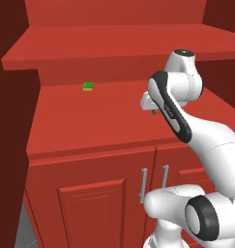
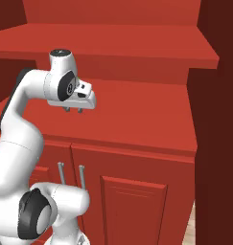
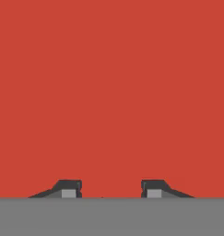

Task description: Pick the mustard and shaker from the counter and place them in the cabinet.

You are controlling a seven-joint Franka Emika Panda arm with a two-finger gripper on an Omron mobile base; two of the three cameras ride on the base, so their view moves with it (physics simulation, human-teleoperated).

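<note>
- Above the red shelf [image 2: 137,115] of the cabinet [image 1: 90,43], the claw [image 2: 73,110] hangs wide open, holding nothing.
- No mustard or shaker sits on this shelf.
- Go and find them on the counter first, I think.

You were looking at an all-red unit: flat shelf boards [image 1: 90,121] stepped one above another against a red back wall [image 2: 113,12], with darker red side panels [image 2: 216,143] closing in the edges. Below the lower shelf sat panelled doors [image 1: 92,213] with silver bar handles [image 1: 143,185], and a strip of pale floor [image 2: 191,229] showed at the bottom corner.
</note>
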